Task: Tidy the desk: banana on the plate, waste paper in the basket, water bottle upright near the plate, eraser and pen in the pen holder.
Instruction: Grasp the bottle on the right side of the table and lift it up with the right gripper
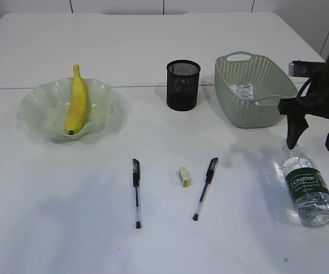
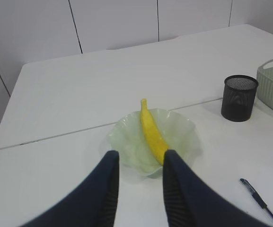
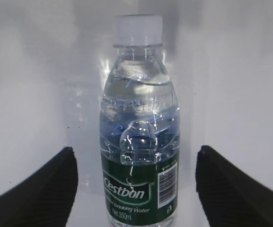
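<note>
- Right now your right claw (image 1: 311, 136) hangs over the lying water bottle (image 1: 308, 187), fingers spread wide and empty, one on each side of its body in the wrist view.
- Lower straight down so the pads close on the clear ribbed part between the white cap (image 3: 137, 27) and the dark green label (image 3: 141, 191); I judge a grip there makes tipping it upright easier.
- Squeeze gently: thin plastic with water inside will likely dent and roll.
- Your left claw (image 2: 140, 158) waits partly apart, holding nothing, with the banana (image 2: 151, 131) already on the plate (image 2: 183, 130) just beyond its tips.
- Ahead of the right claw sits the basket (image 1: 254, 88), waste paper (image 1: 242, 90) inside.
- Left of it, two pens (image 1: 136, 191) and the eraser (image 1: 184, 176) lie on the plain white desk (image 1: 67, 228), the pen holder (image 1: 182, 84) beyond them; white panelled walls close the room.
</note>
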Motion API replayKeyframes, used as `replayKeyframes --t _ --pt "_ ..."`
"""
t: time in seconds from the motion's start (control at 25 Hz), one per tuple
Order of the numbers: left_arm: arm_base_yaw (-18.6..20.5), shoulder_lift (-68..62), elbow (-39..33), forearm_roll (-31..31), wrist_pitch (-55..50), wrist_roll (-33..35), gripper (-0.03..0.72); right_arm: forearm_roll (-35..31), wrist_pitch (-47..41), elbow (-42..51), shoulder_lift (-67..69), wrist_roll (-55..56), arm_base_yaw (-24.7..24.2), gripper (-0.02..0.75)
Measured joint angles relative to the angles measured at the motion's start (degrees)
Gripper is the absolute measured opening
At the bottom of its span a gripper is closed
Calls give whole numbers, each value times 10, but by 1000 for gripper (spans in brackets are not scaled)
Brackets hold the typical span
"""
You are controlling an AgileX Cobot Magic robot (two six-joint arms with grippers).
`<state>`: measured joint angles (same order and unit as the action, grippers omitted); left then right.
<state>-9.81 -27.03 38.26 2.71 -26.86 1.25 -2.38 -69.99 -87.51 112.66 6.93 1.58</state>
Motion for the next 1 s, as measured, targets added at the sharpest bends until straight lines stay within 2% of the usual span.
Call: replayKeyframes --t 0.64,1.0 --pt "0 -2 0 -9 0 0 216 0 2 0 29 6 0 584" --pt "0 -2 0 -9 0 0 216 24 2 0 29 6 0 585"
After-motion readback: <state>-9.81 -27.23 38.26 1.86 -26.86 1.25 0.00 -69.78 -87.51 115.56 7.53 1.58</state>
